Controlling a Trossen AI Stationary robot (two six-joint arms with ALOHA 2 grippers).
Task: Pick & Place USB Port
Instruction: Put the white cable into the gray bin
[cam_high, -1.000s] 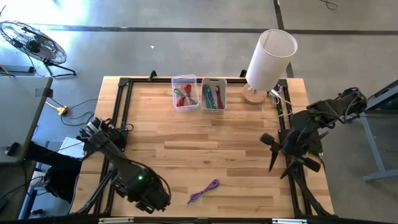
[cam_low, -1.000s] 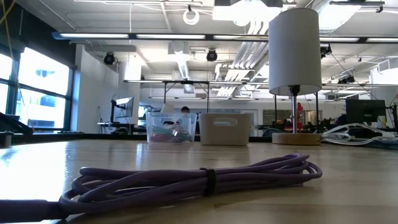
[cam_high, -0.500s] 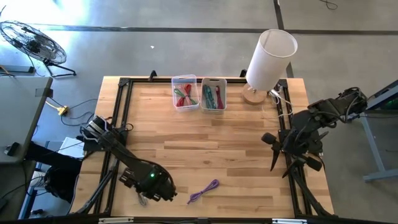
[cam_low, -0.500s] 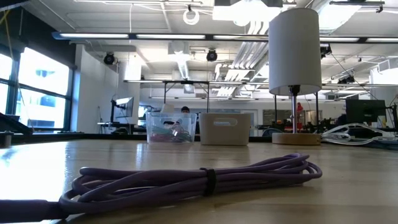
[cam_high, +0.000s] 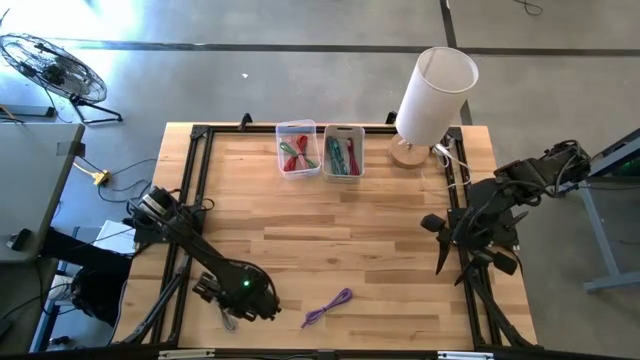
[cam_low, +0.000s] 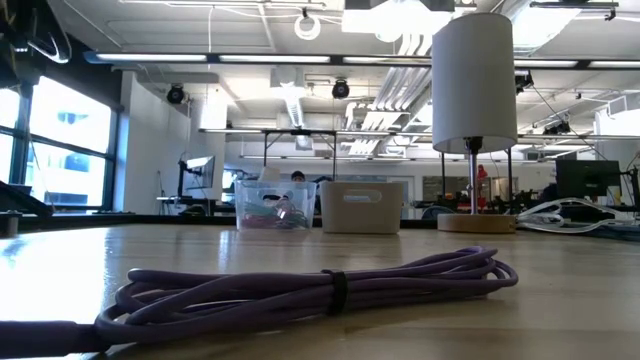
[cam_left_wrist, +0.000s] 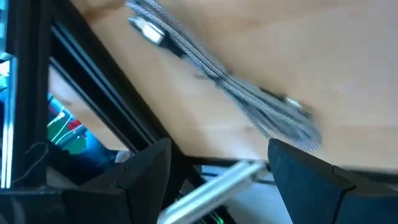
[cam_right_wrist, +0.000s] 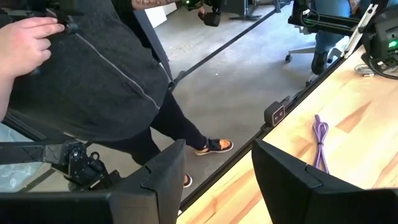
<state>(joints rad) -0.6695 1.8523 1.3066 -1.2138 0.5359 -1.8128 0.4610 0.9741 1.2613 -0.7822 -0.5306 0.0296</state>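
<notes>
Purple USB cable (cam_high: 328, 307): coiled, tied, lying free near table's front edge. Left gripper (cam_high: 258, 303): near a grey cable, well left of the purple one, fingers parted, holding nothing, apparently positioned for pickup. Right gripper (cam_high: 436, 262): parked at right edge, fingers parted, empty.

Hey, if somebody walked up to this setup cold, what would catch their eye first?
Probably the tall white lamp at the table's far right corner, and the purple cable lying coiled near the front edge. The left gripper is open, low over the wood near a grey cable, well left of the purple one. The right gripper waits open at the table's right edge, while two small bins of colored cables sit at the far edge.
</notes>
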